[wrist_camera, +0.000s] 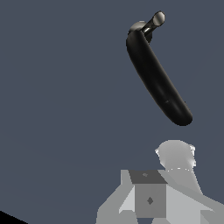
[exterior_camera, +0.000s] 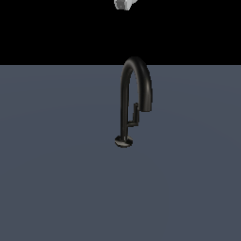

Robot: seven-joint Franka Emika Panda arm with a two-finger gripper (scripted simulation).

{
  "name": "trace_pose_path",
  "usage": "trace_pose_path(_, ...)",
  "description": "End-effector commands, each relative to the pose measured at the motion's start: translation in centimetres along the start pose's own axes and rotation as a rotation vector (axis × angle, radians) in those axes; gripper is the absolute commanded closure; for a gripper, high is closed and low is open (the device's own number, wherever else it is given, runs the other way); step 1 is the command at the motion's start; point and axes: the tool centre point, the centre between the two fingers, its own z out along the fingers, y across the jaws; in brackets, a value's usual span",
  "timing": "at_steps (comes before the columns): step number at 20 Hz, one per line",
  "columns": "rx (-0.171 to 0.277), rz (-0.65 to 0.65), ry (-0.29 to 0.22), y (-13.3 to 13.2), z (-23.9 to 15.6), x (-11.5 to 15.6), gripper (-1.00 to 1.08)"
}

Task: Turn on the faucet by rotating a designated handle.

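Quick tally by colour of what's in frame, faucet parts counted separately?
Black: 2, the faucet and its handle
Light grey: 1, the gripper, only just visible at the top edge of the exterior view
Slate grey: 1, the floor
Total: 4

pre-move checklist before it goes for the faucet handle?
1. Glossy black gooseneck faucet upright on its round disc base: ok.
2. Thin black L-shaped handle unobstructed: ok.
3. Grey gripper clear of the faucet, high above the arch: ok.
4. Fingers open enough for the handle: cannot tell, tips not visible in either view.
5. Gripper aligned with the handle: not ok, it sits over the spout arch.
6. Handle already rotated: cannot tell.
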Motion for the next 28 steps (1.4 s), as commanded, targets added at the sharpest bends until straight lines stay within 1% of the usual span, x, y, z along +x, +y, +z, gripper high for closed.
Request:
trace_pose_path(1,0.033,0.031,-0.041,-0.1,0.1,1.6,1.08)
trace_pose_path(16,0.238,0.229,-0.300,0.4,2.1,11.1,1.08)
trace_pose_path(22,0.331,0.317,-0.415,1.1,3.8,15.0,1.08)
trace_pose_path(28,0.433,0.416,-0.542,1.9,6.3,19.0,1.08)
